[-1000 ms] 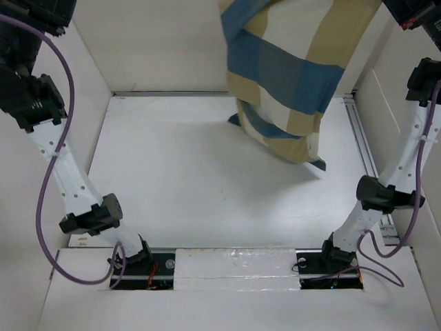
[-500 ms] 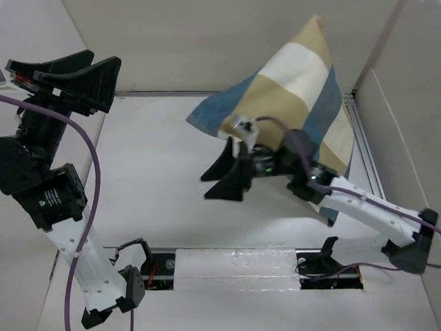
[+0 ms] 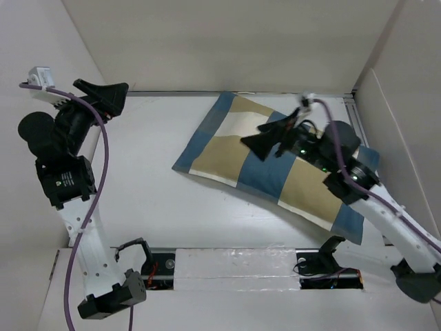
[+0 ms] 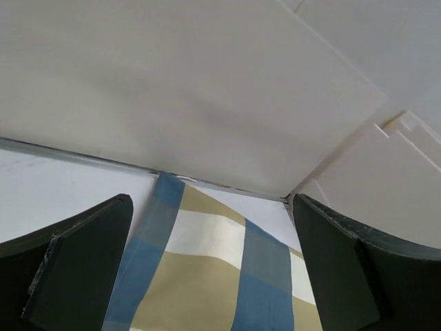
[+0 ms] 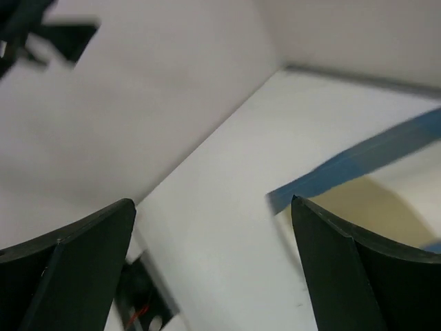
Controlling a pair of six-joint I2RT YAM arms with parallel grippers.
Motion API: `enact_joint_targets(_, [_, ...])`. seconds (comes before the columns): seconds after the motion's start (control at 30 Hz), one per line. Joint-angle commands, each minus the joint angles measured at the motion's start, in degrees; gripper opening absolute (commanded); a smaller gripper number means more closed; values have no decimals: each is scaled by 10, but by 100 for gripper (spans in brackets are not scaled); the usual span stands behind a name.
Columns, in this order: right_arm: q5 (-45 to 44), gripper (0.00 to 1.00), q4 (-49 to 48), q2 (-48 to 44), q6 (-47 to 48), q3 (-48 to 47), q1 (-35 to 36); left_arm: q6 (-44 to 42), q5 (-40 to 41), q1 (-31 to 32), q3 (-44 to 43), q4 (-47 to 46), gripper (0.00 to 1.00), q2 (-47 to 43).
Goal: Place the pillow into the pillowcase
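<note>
The pillowcase [image 3: 269, 179] lies flat on the desk [image 3: 151, 193], right of the middle. It sits on a slant, one corner close to the rear wall [image 3: 227, 41] and the opposite corner towards the near right. It looks thin, but whether the pillow is inside it cannot be told.

The right pincer [image 3: 256, 138] hovers over the middle of the cover, pointing left. It does not hold the cloth or touch it. In the right wrist view its two fingers stand wide apart with nothing between them [image 5: 212, 203]. A blue-edged corner of the pillowcase [image 5: 365, 183] shows beside the right-hand finger.

The left pincer [image 3: 118, 96] is raised at the far left of the desk, well apart from the pillowcase. Its fingers are also spread wide and grip nothing [image 4: 212, 200]. Between them, lower down, the left wrist view shows the checked cover [image 4: 207, 276] reaching up to the foot of the rear wall.

The desk is plain white and boxed in by white walls on the left, rear and right. A metal rail [image 3: 172, 93] runs along the foot of the rear wall. Purple cables [image 3: 103, 158] trail along both arms.

By count there are one pillowcase in blue, tan and cream checks, two arms, and two pincers with two dark fingers each.
</note>
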State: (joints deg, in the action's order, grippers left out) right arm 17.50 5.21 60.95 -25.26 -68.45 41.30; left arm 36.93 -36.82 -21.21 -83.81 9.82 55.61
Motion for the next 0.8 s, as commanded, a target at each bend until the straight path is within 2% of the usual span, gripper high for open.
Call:
enact_joint_targets(0.0, [-280,100,95,-75,-26,26,-49,22,-71,16,89,-133,99,-14])
enact_joint_targets(0.03, [-360,100,106,-86,-39,43,-64,89,-139,16,126,-188,99,-14])
enact_joint_targets(0.07, [-387,100,118,-94,-48,72,-97,125,-166,16,194,-304,99,-7])
enact_joint_targets(0.1, [-410,100,140,-101,-65,85,-112,148,-183,16,216,-337,99,-7])
enact_joint_targets(0.2, [-504,100,181,-108,-94,115,-162,112,-166,16,260,-337,99,-7])
enact_joint_targets(0.27, [-578,100,243,-108,-168,120,-186,105,-159,16,279,-330,99,7])
enact_joint_targets(0.33, [-573,100,263,-108,-193,140,-231,78,-141,40,291,-288,99,44])
enact_joint_targets(0.37, [-564,100,263,-108,-198,150,-243,43,-72,91,272,-225,99,62])
enact_joint_targets(0.4, [-541,100,249,-108,-198,162,-256,24,-47,127,258,-175,99,81])
enact_joint_targets(0.5, [-475,100,214,-82,-198,207,-322,24,19,224,236,-167,99,144])
enact_joint_targets(0.57, [-469,100,196,-60,-220,237,-375,12,80,283,198,-150,99,193])
enact_joint_targets(0.6, [-469,100,183,-54,-220,248,-388,3,152,365,172,-140,99,221])
enact_joint_targets(0.63, [-480,100,170,-49,-220,258,-408,-5,176,402,141,-121,99,252])
enact_joint_targets(0.67, [-486,100,170,-42,-226,264,-416,-14,197,433,69,-109,99,290])
enact_joint_targets(0.7, [-486,100,163,-28,-231,270,-424,-19,219,474,29,-89,99,369])
enact_joint_targets(0.73, [-486,100,163,-20,-231,270,-431,-27,271,487,-7,-71,99,406])
enact_joint_targets(0.77, [-486,100,155,-11,-231,270,-436,-27,283,494,-67,-47,99,438])
